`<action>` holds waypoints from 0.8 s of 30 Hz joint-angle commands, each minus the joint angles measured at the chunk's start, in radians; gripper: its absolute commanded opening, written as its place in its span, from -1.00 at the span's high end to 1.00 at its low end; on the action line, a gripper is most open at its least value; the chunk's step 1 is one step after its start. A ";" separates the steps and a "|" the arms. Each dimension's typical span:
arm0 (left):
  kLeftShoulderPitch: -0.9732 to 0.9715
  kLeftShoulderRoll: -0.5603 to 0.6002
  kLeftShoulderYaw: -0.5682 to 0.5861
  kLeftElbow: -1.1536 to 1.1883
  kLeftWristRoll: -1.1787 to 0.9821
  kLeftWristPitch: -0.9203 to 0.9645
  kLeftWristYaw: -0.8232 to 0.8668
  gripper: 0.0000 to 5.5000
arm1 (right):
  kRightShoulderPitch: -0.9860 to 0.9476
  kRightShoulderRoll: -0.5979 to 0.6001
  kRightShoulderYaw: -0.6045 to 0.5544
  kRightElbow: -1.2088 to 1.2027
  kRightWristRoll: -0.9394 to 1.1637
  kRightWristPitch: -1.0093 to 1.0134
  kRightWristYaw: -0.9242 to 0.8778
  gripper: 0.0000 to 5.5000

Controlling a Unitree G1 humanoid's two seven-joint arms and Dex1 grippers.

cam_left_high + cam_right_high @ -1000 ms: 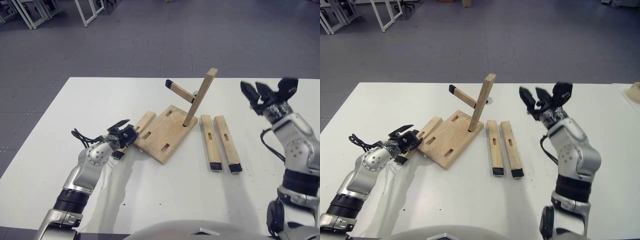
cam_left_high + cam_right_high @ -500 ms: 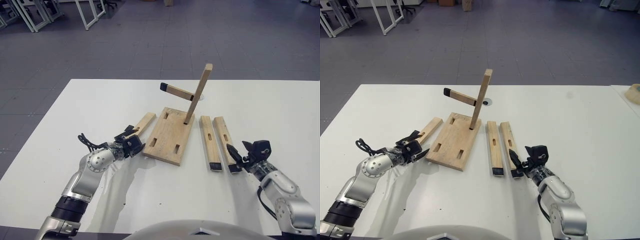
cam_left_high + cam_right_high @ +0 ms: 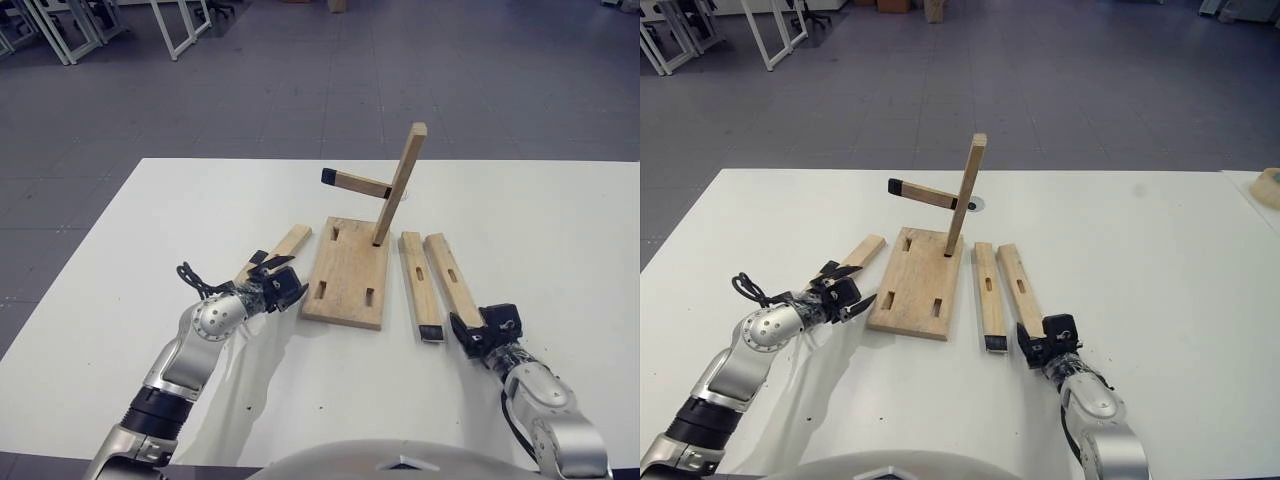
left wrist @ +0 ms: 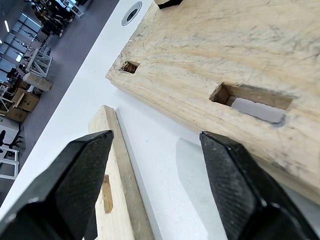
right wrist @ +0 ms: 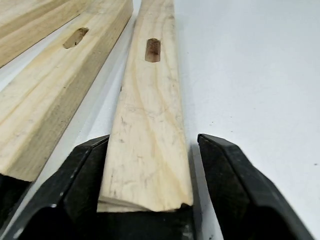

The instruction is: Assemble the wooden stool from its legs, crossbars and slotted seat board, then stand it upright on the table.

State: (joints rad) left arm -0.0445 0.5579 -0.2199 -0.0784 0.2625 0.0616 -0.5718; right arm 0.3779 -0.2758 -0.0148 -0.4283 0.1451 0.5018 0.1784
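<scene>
Head view: on a white table (image 3: pixel 560 230) the slotted seat board (image 3: pixel 347 275) lies flat. An upright leg (image 3: pixel 400 185) leans in its far right slot, with a crossbar (image 3: pixel 355 182) jutting left. Two more legs lie side by side just right of the board. The right gripper (image 3: pixel 485 326) sits at the near, black-capped end of the outer leg (image 3: pixel 452 280). The left gripper (image 3: pixel 275 288) hovers between the board and a loose slotted bar (image 3: pixel 283 248).

Left wrist view: the fingers (image 4: pixel 75 185) are spread wide and hold nothing.

Right wrist view: the fingertips (image 5: pixel 235 190) bracket the outer leg's end but seem not yet clamped. They should close squarely on its side faces, clear of the inner leg (image 5: pixel 60 85). An end grip will likely let the leg droop, so grip firmly before lifting.
</scene>
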 commanded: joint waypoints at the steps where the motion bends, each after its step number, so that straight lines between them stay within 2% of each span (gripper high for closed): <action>1: -0.012 -0.011 0.008 -0.028 0.003 0.017 0.018 -0.16 | 0.024 0.021 -0.026 0.017 -0.016 0.035 -0.037 0.18; 6: -0.037 -0.063 0.094 -0.053 -0.066 0.054 0.080 -0.16 | -0.024 0.019 -0.059 0.037 -0.026 0.001 -0.041 0.25; 11: -0.116 -0.169 0.282 -0.049 -0.247 0.137 0.182 -0.16 | -0.213 0.027 -0.170 0.010 0.023 -0.028 -0.065 0.25; 15: -0.191 -0.264 0.424 -0.071 -0.475 0.270 0.233 -0.16 | -0.384 0.040 -0.252 -0.030 0.140 -0.021 -0.058 0.25; 19: -0.263 -0.364 0.573 -0.154 -0.873 0.493 0.278 -0.16 | -0.543 0.042 -0.327 -0.083 0.342 0.021 -0.038 0.25; 21: -0.309 -0.387 0.642 -0.191 -1.115 0.617 0.331 -0.27 | -0.631 0.018 -0.348 -0.098 0.462 0.067 -0.018 0.25; 24: -0.340 -0.376 0.687 -0.223 -1.424 0.735 0.398 -0.48 | -0.733 -0.017 -0.369 -0.091 0.639 0.147 0.007 0.25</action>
State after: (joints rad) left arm -0.3507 0.1754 0.4393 -0.2636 -0.9926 0.7218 -0.2230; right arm -0.2803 -0.2582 -0.3651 -0.5019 0.6803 0.5959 0.1676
